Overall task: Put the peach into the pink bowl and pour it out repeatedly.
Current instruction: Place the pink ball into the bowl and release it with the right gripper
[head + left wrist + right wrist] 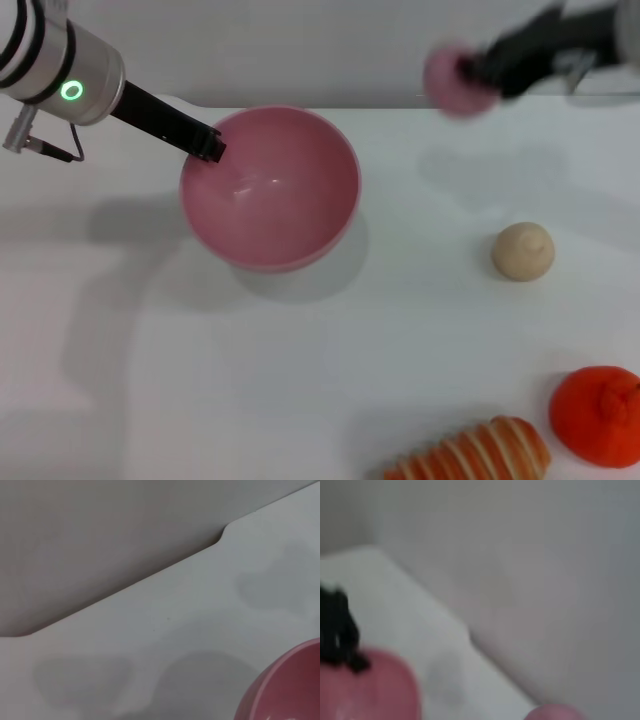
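My right fingers [470, 72] are clamped on the peach [450, 80], holding it in the air above the far edge of the desk [120, 380], to the right of the pink bowl [270, 190] and apart from it. My left fingers [212, 148] grip the bowl's far-left rim. The bowl is empty. A beige ball [523, 251] lies on the desk to the bowl's right; an orange fruit [598, 415] and a striped bread roll [480, 455] lie nearer me, well apart from the bowl.

left gripper [212, 146] raised and clamped, right gripper [470, 72] raised, closed
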Robot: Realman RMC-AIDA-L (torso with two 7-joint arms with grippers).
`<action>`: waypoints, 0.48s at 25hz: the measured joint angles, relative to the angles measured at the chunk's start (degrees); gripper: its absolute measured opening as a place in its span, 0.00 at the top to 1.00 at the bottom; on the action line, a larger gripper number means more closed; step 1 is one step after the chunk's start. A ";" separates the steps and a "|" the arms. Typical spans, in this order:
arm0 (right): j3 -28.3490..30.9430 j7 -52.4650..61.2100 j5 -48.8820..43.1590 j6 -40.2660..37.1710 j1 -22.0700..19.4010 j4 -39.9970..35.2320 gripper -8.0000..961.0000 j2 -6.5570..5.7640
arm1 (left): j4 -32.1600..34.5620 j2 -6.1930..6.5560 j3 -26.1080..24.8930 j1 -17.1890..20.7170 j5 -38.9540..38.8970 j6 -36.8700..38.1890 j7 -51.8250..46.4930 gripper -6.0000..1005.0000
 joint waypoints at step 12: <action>-5.20 -0.46 8.90 -2.42 1.68 -5.39 0.95 0.11 | -0.13 0.00 1.62 -0.35 -2.99 -0.04 -0.46 0.95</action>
